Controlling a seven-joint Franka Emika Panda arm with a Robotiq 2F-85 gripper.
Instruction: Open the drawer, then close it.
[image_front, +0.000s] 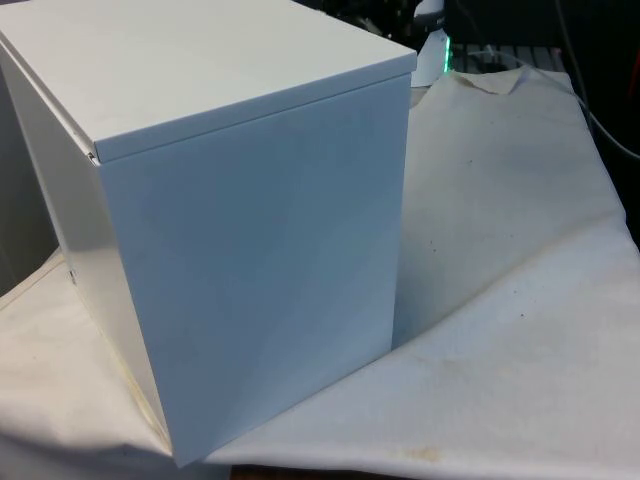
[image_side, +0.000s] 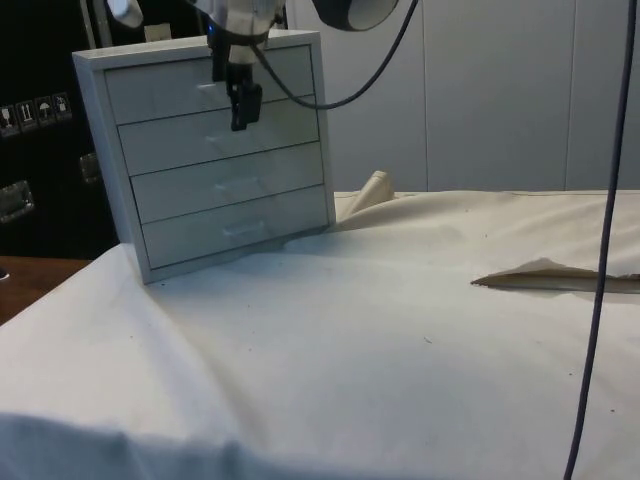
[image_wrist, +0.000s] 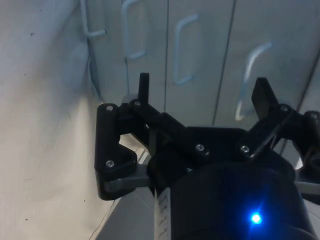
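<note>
Drawer (image_side: 212, 87) at the top of the white chest of drawers (image_side: 215, 160), and all four drawer fronts sit flush, closed. The chest stands on the white cloth (image_side: 380, 320), back and side turned to the front view (image_front: 250, 250). Gripper (image_side: 240, 112) hangs just in front of the upper drawers, and from the wrist its fingers (image_wrist: 144, 90) are spread apart with nothing between them, pale handles (image_wrist: 182, 50) beyond. Cloth is rumpled, one fold (image_side: 545, 272) lifting off the table on the side view's right. Pale cabinet panels (image_side: 500, 90) stand behind there.
</note>
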